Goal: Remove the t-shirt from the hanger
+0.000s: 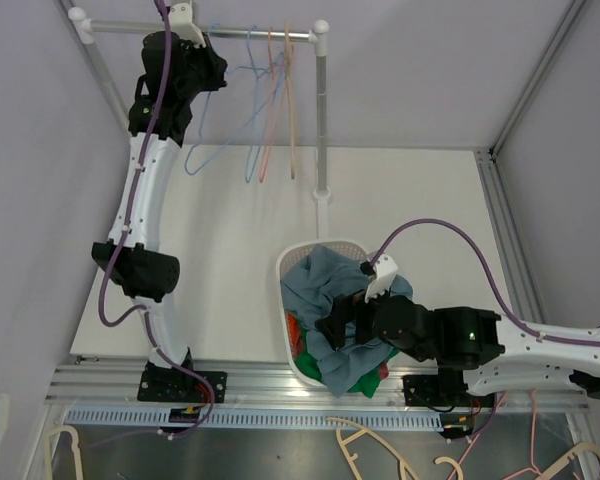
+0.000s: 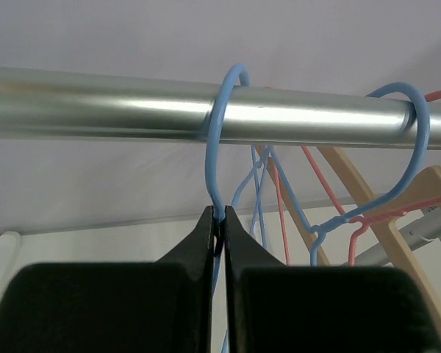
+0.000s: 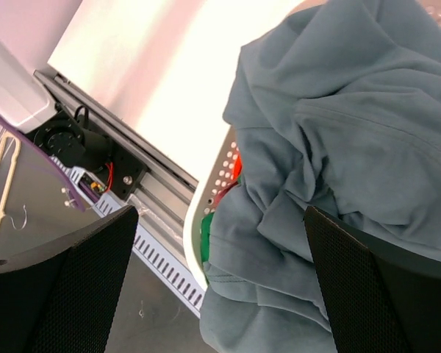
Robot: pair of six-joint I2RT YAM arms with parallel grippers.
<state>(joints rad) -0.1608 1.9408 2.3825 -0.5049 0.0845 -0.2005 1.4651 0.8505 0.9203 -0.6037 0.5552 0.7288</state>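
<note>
Grey-blue t-shirt (image 1: 325, 285): crumpled on top of the pile in the basket, off any hanger, with its folds reaching the near rim.
Basket (image 1: 283, 275): white with a perforated wall, standing on the table by the right arm; the rack's upright post is just behind it.
Under the t-shirt: a green garment (image 1: 365, 380) shows at the near edge and a bit of red cloth (image 1: 293, 330) at the left side.
Right gripper (image 3: 220, 213): jaws spread wide and holding nothing, close over the t-shirt; I cannot tell whether a finger touches the cloth.
Blue hanger (image 2: 210, 147): bare, its hook over the rail, at the left end of the row.
Left gripper (image 2: 219, 217): raised to the rail, fingers pinched tight on the blue hanger's wire just under the hook.
Rail (image 2: 95, 103): shiny metal tube, horizontal, across the far side of the table.
Other hangers: a second blue one (image 2: 425, 132), a coral one (image 2: 279, 213) and a wooden one (image 2: 349, 176), all bare, on the rail to the right of the held one.
Table (image 1: 230, 230): white top.
Floor in front: pale hangers (image 1: 375, 445) lie loose near the right arm's base.
</note>
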